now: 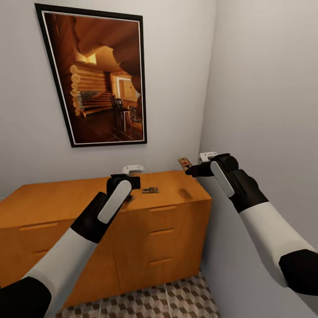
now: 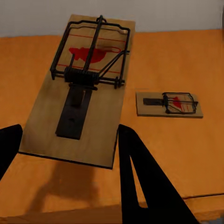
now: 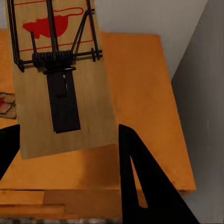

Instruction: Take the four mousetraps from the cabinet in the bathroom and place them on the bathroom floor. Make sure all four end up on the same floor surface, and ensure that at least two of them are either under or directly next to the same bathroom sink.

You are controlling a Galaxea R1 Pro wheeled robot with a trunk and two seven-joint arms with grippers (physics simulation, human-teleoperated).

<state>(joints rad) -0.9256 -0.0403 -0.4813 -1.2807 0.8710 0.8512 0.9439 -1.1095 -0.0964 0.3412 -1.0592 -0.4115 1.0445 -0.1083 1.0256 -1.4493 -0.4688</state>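
My left gripper [image 1: 129, 182] is shut on a mousetrap [image 2: 84, 93] and holds it just above the orange cabinet top [image 1: 53, 198], where it casts a shadow. In the left wrist view its wood base sits between the black fingers [image 2: 140, 177]. A second mousetrap [image 1: 150, 190] [image 2: 169, 103] lies flat on the cabinet top to the right of that gripper. My right gripper [image 1: 191, 168] is shut on a third mousetrap [image 1: 184, 163] [image 3: 56, 79], lifted above the cabinet's right end near the corner.
A framed picture [image 1: 95, 79] hangs on the back wall above the cabinet. The grey side wall [image 1: 265, 110] stands close to my right arm. A strip of cube-patterned floor [image 1: 154, 300] lies in front of the cabinet's drawers [image 1: 161, 232].
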